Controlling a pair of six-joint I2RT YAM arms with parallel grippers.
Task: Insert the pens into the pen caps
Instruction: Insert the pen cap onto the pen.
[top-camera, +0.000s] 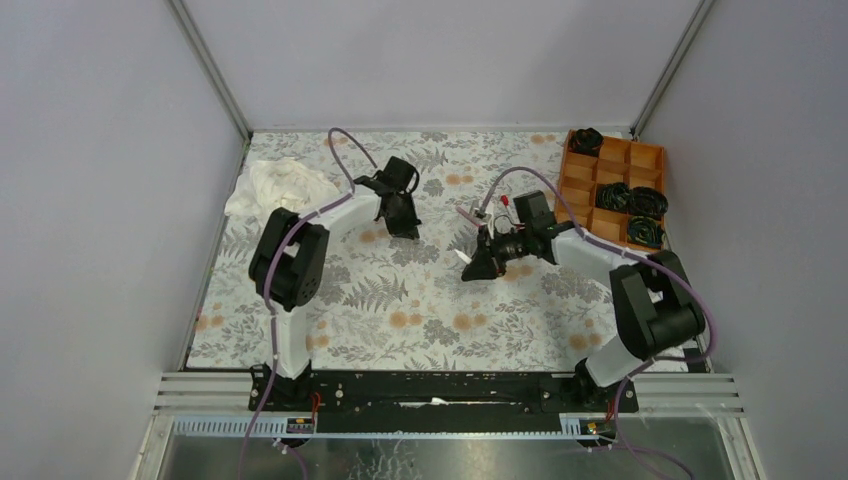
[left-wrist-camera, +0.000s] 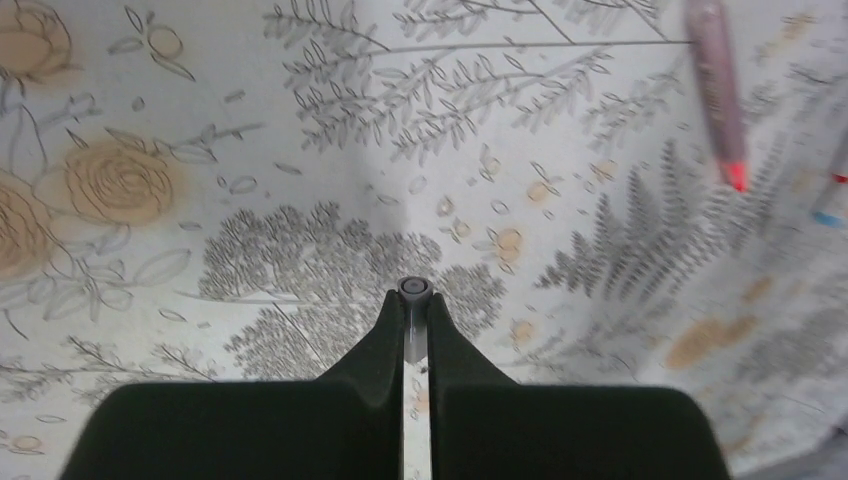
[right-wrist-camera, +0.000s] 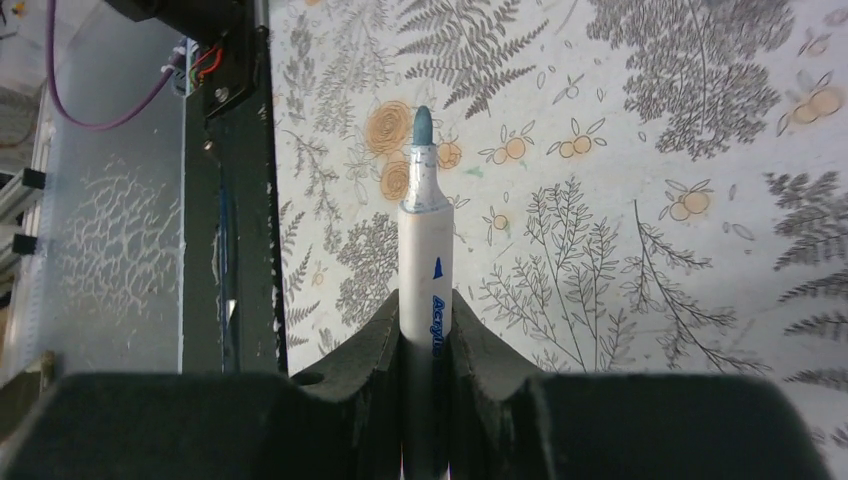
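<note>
Left fingers (left-wrist-camera: 375, 340) clenched on a small grey cap (left-wrist-camera: 414, 288), nipped right at the tips, its round end facing out. Right fingers (right-wrist-camera: 370, 345) grasping a white pen (right-wrist-camera: 425, 270) by the barrel. The blue nib sticks well out ahead of the tips, uncapped.

Surface: table cover (top-camera: 400, 310) printed with grey ferns and orange blooms, lying flat under both pairs of fingers. Room: plain pale walls (top-camera: 440, 60) on three sides, metal posts in the far corners.

Ahead and to the right of the left fingers, a pinkish pen (left-wrist-camera: 712, 90) lies on the cover, red nib toward the camera. Two more pen ends (left-wrist-camera: 835, 185), one red and one blue, just show at the right edge of that view. All sit well apart from the cap.

Edges: black rail (top-camera: 430, 390) along the near side. From the right wrist it runs to the left of the pen, beyond the cover's edge. An orange tray (top-camera: 573, 190) with black coils (top-camera: 628, 197) sits in the far right corner, behind the right fingers. A white rag (top-camera: 280, 185) lies bunched at the far left, beside the left arm.

Open room: a broad stretch of cover lies between both sets of fingers and the rail. The two sets are near each other mid-table, not touching.
</note>
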